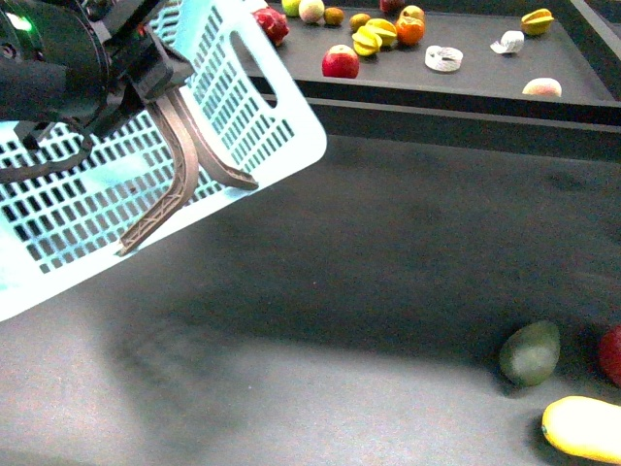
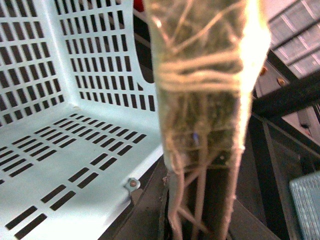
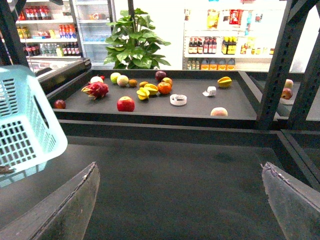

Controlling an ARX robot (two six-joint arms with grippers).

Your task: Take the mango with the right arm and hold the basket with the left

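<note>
The light blue basket (image 1: 107,194) hangs tilted at the upper left, lifted off the dark table. My left gripper (image 1: 153,78), black and bulky, is shut on the basket's handle. In the left wrist view the tape-wrapped handle (image 2: 205,75) fills the middle, with the basket's slotted floor (image 2: 65,165) beside it. The yellow mango (image 1: 582,427) lies at the table's front right corner. My right gripper (image 3: 180,200) is open and empty over bare table, its fingers (image 3: 70,210) wide apart. It does not show in the front view, and the mango is out of the right wrist view.
A dull green oval fruit (image 1: 531,352) and a red fruit (image 1: 611,354) lie just behind the mango. A raised back shelf (image 1: 466,83) holds several fruits, among them a red apple (image 1: 341,62). Metal posts (image 3: 275,65) stand at the right.
</note>
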